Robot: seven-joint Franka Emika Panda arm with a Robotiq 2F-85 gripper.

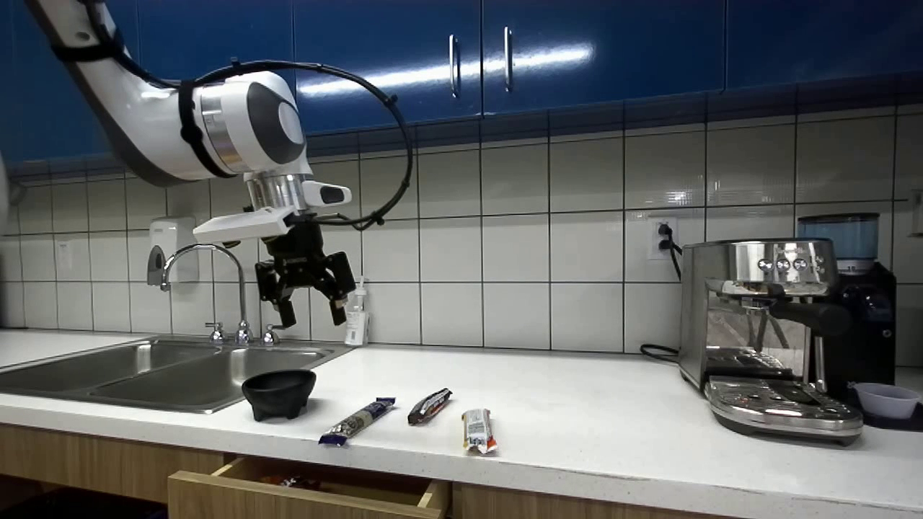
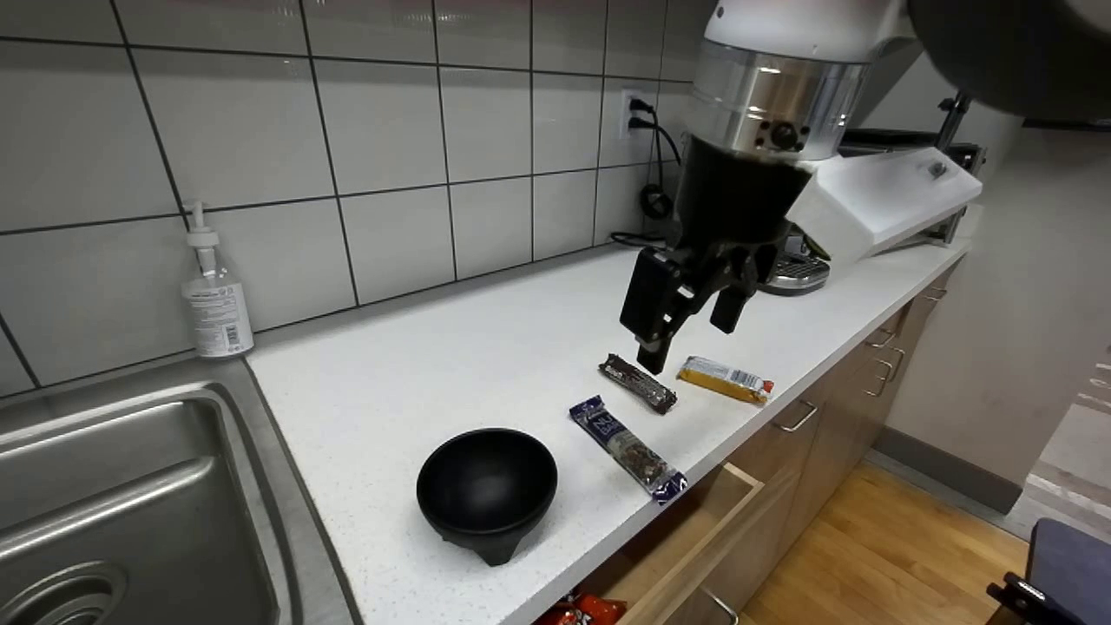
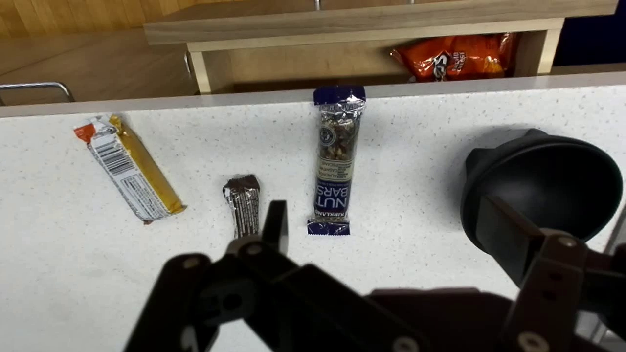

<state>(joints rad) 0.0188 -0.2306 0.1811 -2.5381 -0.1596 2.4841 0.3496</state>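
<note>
My gripper (image 1: 313,313) hangs open above the counter, nothing between its fingers in any view. In the wrist view a blue-ended nut bar (image 3: 335,161) lies below, between the spread fingertips in the picture. A small brown-wrapped bar (image 3: 244,205) is partly covered by one finger there. Farther left lies a yellow and white bar (image 3: 132,171). A black footed bowl (image 3: 562,176) stands upright on the counter, partly behind the other finger. Both exterior views show the bowl (image 2: 486,486) beside the nut bar (image 2: 629,450), with the gripper (image 2: 692,337) well above the counter.
Under the counter edge a drawer (image 1: 310,501) stands pulled out, with a red-orange snack bag (image 3: 459,58) inside. A steel sink (image 1: 94,393) and faucet (image 1: 241,288) are beside the bowl. A soap bottle (image 2: 217,304), an espresso machine (image 1: 764,324) and blue cabinets (image 1: 606,43) also appear.
</note>
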